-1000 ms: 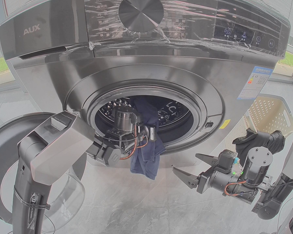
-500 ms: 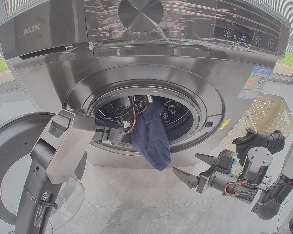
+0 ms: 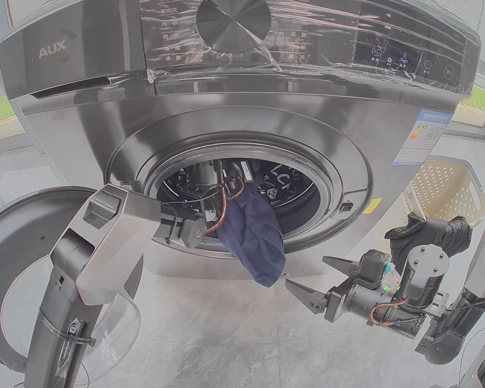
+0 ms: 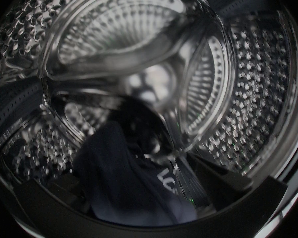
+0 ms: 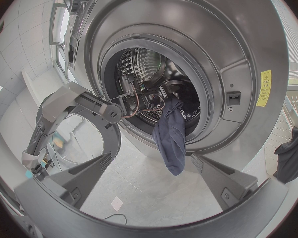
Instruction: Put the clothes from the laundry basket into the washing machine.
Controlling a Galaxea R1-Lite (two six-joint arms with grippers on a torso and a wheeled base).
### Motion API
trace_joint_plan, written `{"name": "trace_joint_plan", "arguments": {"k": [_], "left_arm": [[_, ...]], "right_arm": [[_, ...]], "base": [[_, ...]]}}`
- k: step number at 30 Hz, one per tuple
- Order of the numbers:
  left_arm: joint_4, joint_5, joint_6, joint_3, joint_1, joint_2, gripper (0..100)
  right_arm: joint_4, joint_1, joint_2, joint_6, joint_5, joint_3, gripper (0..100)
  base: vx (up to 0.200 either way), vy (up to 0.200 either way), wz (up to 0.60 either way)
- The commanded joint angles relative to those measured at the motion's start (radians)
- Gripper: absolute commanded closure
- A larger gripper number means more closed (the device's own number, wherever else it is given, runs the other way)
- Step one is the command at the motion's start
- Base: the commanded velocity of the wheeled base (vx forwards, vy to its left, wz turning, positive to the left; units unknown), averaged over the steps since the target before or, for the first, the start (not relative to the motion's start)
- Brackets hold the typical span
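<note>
Scene: a dark grey front-loading washing machine [image 3: 91, 119] stands on a pale grey tiled floor [image 3: 226, 330], seen from above and in front.
Door: the round glass door [image 3: 16, 254] stands swung wide open on the robot's left.
Task garment: a navy blue cloth garment [image 3: 253, 233] lies draped over the lower rim of the round opening. Its upper part is inside the perforated steel drum [image 4: 255, 83]. Its lower part hangs down the outside of the machine's front, and its end is clear of the floor.
Left arm: the grey left arm [image 3: 108, 233] reaches from the door side through the opening, with its wrist inside the drum.
Left hand [image 4: 135, 169]: released, its two dark fingers [image 4: 228, 180] spread apart low in the drum, and navy fabric lies between them.
Inside the drum: a dark cloth with white lettering [image 3: 280, 181] lies at the bottom, behind the navy garment.
Right hand [image 3: 307, 270]: released and grasping nothing, its fingers spread wide. It hangs above the floor, just below and to the right of the hanging end of the navy garment, apart from it.
Laundry basket: a cream perforated plastic basket [image 3: 447, 184] stands at the machine's right side.
Basket contents: a bundle of black clothing [image 3: 431, 233] is slumped over the basket's near rim, close behind the right arm.
</note>
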Motion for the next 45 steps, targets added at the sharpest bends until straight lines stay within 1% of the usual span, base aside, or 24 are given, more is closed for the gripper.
{"name": "trace_joint_plan", "arguments": {"k": [1,3,4,6,12,13,15,16,20,23,25,27,28,29,30,31,32,35,36,37,39,42,43,45], "left_arm": [[0.155,-0.077,0.0,0.264,-0.05,-0.221,0],[0.167,-0.082,0.005,0.277,-0.053,-0.229,0],[0.199,-0.099,0.054,0.356,-0.068,-0.255,0],[0.192,-0.111,0.079,0.41,-0.081,-0.248,0],[0.192,-0.12,0.083,0.436,-0.085,-0.209,0],[0.192,-0.122,0.088,0.436,-0.082,-0.196,100],[0.195,-0.123,0.096,0.439,-0.079,-0.19,100],[0.193,-0.125,0.105,0.442,-0.075,-0.183,100],[0.192,-0.134,0.108,0.433,-0.073,-0.173,100],[0.156,-0.134,0.094,0.366,-0.07,-0.144,100],[0.139,-0.122,0.089,0.306,-0.053,-0.123,100],[0.123,-0.091,0.076,0.241,-0.038,-0.106,100],[0.123,-0.091,0.076,0.241,-0.038,-0.106,100],[0.1,-0.042,0.045,0.162,-0.021,-0.083,100],[0.093,-0.031,0.036,0.137,-0.015,-0.078,100],[0.092,-0.028,0.033,0.129,-0.012,-0.077,100],[0.078,-0.02,0.025,0.091,-0.002,-0.069,100],[0.032,-0.011,0.023,0.045,0.01,-0.051,100],[0.032,-0.011,0.023,0.045,0.01,-0.051,100],[-0.005,-0.002,0.022,-0.001,0.013,-0.031,100],[-0.034,0.003,0.022,-0.047,0.013,-0.008,100],[-0.042,0.006,0.022,-0.059,0.013,-0.002,100],[-0.063,0.023,0.023,-0.125,0.013,0.026,100],[-0.069,0.024,0.023,-0.136,0.013,0.038,100]], "right_arm": [[0.0,0.001,0.005,0.005,-0.001,0.0,0],[-0.002,0.001,0.005,0.005,-0.001,0.0,0],[0.0,0.001,0.005,0.005,-0.001,0.0,0],[0.0,0.001,0.004,0.005,-0.001,0.0,0],[0.0,0.004,0.004,0.005,-0.001,-0.002,0],[0.0,0.007,0.002,0.005,-0.001,-0.002,0],[0.0,0.007,0.002,0.005,-0.001,-0.002,0],[0.0,0.007,0.002,0.005,-0.001,-0.002,0],[0.0,0.007,0.002,0.005,-0.001,-0.002,0],[-0.002,0.008,0.002,0.005,-0.001,-0.003,0],[0.0,0.008,0.002,0.005,-0.001,-0.003,0],[0.0,0.008,0.002,0.005,-0.001,-0.003,0],[0.0,0.008,0.002,0.005,-0.001,-0.003,0],[0.0,0.008,0.002,0.005,-0.001,-0.003,0],[0.0,0.008,0.004,0.005,-0.001,-0.003,0],[0.0,0.008,0.004,0.005,-0.001,-0.005,0],[-0.002,0.008,0.004,0.005,-0.001,-0.003,0],[-0.002,0.01,0.004,0.006,-0.001,-0.003,0],[-0.002,0.01,0.004,0.006,-0.001,-0.003,0],[-0.002,0.01,0.004,0.006,-0.001,-0.003,0],[-0.002,0.01,0.004,0.006,-0.001,-0.003,0],[-0.002,0.01,0.004,0.006,-0.001,-0.003,0],[0.0,0.01,0.004,0.006,-0.001,-0.002,0],[-0.002,0.01,0.004,0.006,-0.001,-0.002,0]], "base": [[0.0,0.0,0.0],[0.0,0.0,0.0],[0.0,0.0,0.0],[0.0,0.0,0.0],[0.0,0.0,0.0],[0.0,0.0,0.0],[0.0,0.0,0.0],[0.0,0.0,0.0],[0.0,0.0,0.0],[0.0,0.0,0.0],[0.0,0.0,0.0],[0.0,0.0,0.0],[0.0,0.0,0.0],[0.0,0.0,0.0],[0.0,0.0,0.0],[0.0,0.0,0.0],[0.0,0.0,0.0],[0.0,0.0,0.0],[0.0,0.0,0.0],[0.0,0.0,0.0],[0.0,0.0,0.0],[0.0,0.0,0.0],[0.0,0.0,0.0],[0.0,0.0,0.0]]}}
